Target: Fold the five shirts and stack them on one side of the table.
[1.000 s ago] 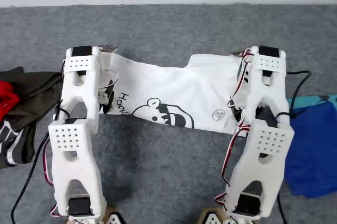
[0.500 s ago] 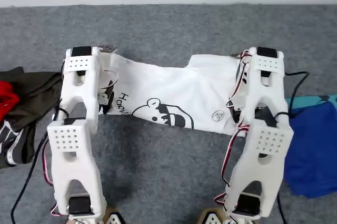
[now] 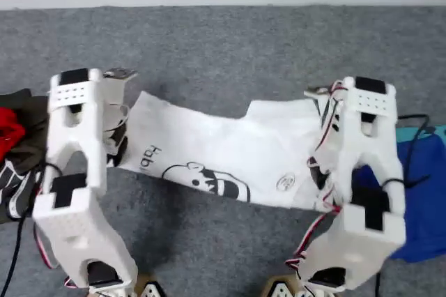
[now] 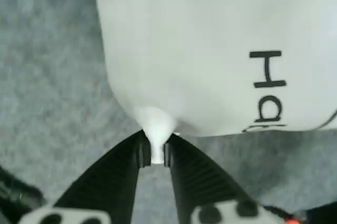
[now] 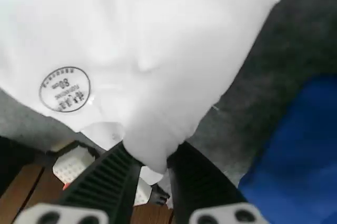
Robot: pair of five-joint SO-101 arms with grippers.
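Observation:
A white shirt [image 3: 223, 157] with a black cartoon print hangs stretched between the two arms above the grey table. My left gripper [image 4: 154, 150] is shut on a pinched bit of the white shirt [image 4: 210, 40] near its lettering; in the high view the left gripper [image 3: 115, 140] holds the shirt's left end. My right gripper [image 5: 150, 163] is shut on a bunched corner of the white shirt [image 5: 131, 40] close to a round stamp; from above the right gripper [image 3: 324, 178] sits at the shirt's right end.
A dark shirt with a red one [image 3: 21, 136] lies heaped at the table's left edge. A blue shirt [image 3: 421, 192] over a teal one lies at the right edge, beside the right arm. Grey carpeted table [image 3: 230, 39] stretches behind the arms.
Both arms have risen and spread apart, lifting the white shirt off the table and pulling it taut. The shirt's left end has shifted left and toward the front.

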